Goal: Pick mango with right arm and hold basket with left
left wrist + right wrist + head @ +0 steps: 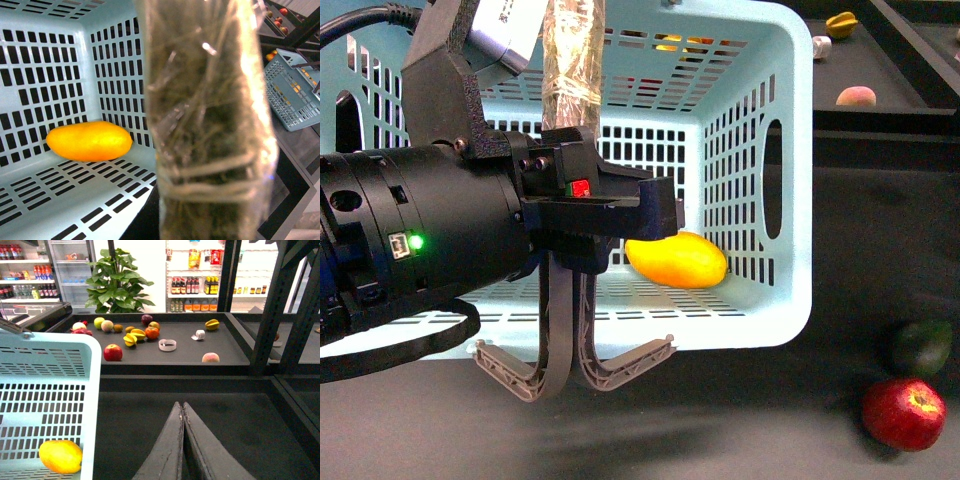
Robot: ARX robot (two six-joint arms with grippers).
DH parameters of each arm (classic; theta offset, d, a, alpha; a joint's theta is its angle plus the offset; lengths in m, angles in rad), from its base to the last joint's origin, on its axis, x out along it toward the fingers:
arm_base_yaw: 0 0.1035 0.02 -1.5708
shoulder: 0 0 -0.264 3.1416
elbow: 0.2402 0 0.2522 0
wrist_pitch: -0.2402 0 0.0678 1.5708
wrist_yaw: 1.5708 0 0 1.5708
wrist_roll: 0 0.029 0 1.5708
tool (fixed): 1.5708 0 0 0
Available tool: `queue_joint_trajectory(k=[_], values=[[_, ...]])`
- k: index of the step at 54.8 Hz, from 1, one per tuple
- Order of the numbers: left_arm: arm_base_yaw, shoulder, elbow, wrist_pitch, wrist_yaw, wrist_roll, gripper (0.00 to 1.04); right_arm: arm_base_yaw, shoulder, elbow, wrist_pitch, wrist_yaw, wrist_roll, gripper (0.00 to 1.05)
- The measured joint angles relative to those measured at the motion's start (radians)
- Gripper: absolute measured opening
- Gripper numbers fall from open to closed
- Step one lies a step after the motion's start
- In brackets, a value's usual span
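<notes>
Over the dark table, right of the basket, the right gripper has its wedge fingers pressed together on nothing. At the basket's near rim the left gripper hangs with its beige ribbed fingers nearly shut, most likely gripping the wrapped handle. The wrapped handle stands upright just beyond it. The mango lies on the basket floor against the right wall. A red apple and a dark green fruit sit outside, near right.

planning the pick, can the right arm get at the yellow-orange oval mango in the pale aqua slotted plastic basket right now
Probably yes. The mango lies inside the basket, whose open mouth faces the robot; the right end effector, shut and empty, sits beside it. The left end effector crowds that mouth.
</notes>
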Motion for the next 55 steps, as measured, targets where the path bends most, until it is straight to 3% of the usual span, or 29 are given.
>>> queue_joint_trajectory(k=[33,41,55], values=[[0.0,0.0,0.0,0.0,0.0,-0.001,0.04,0.0,-0.156,0.0,-0.155,0.0,0.0,0.02],[0.0,0.0,0.0,0.0,0.0,0.0,0.04,0.0,-0.3,0.001,-0.325,-0.003,-0.001,0.02],[-0.001,0.0,0.0,0.0,0.0,0.0,0.04,0.0,-0.326,0.001,-0.332,-0.003,-0.001,0.02]])
